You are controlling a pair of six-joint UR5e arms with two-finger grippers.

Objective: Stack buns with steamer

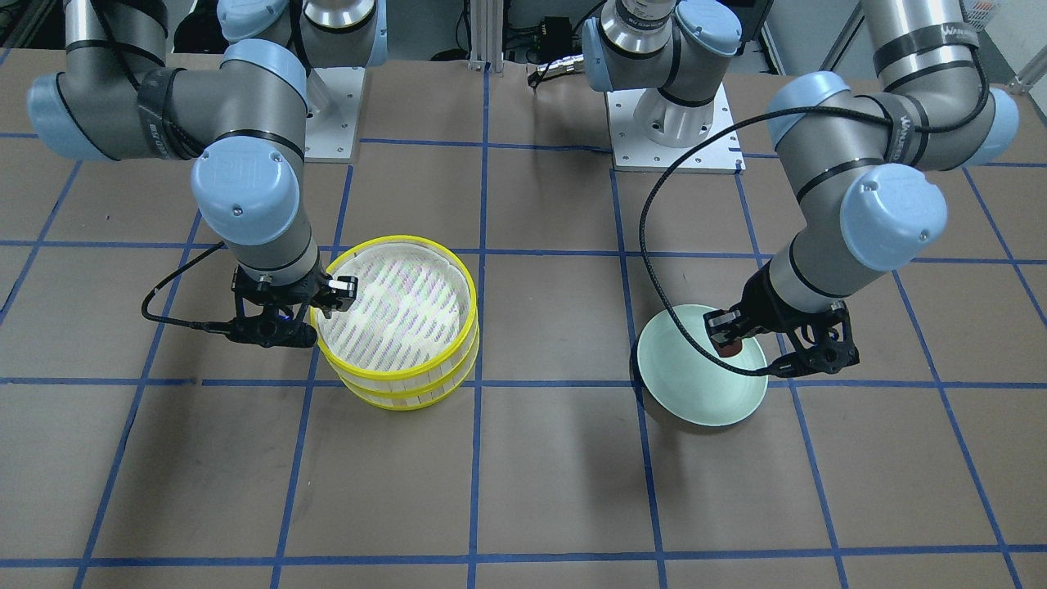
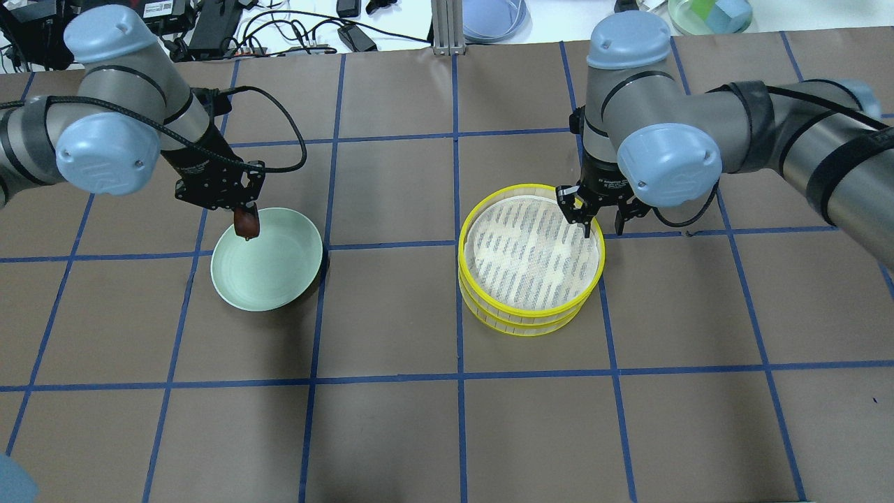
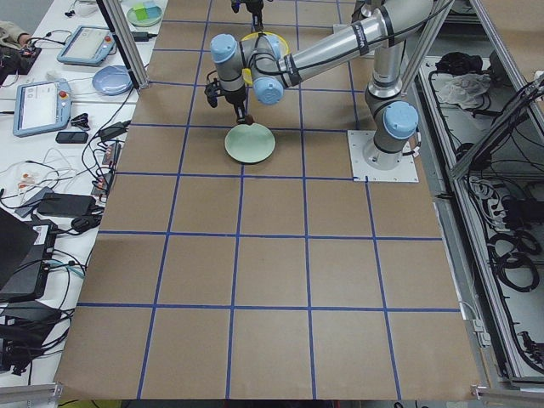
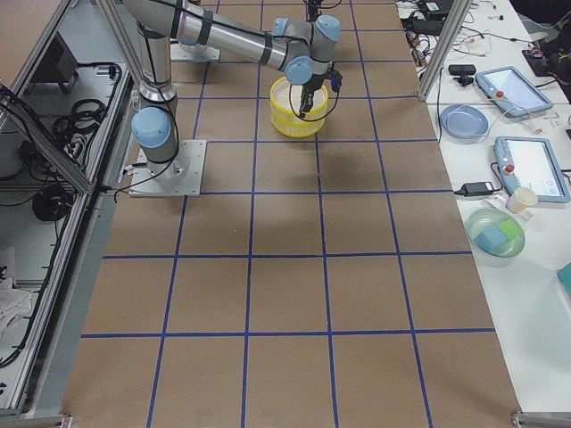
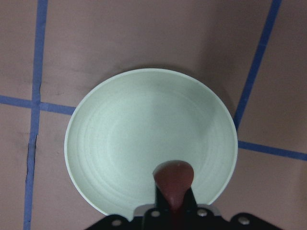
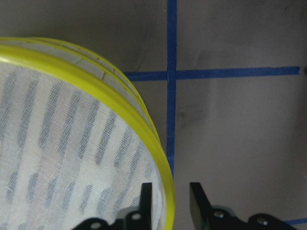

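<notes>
Overhead exterior: left claw point(image 2: 245, 217) grips brown bun point(image 2: 246, 228) above plate point(image 2: 279, 274) edge; right claw point(image 2: 601, 226) parted astride steamer point(image 2: 524, 260) rim.

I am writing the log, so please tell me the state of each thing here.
plate, upright, empty.
brown bun, held over the plate.
left claw, shut on the brown bun.
steamer, tiers stacked, top tier shows no bun.
right claw, open, astride the steamer rim.

The reddish-brown bun point(image 2: 246, 223) is small and oblong, hanging end-down in the left pincer point(image 2: 244, 213) over the near-rim part of the pale green plate point(image 2: 279, 279). The yellow steamer point(image 2: 531, 255) sits upright on the tabletop point(image 2: 391, 314), tiers stacked, with a white striped mesh liner on top.
</notes>
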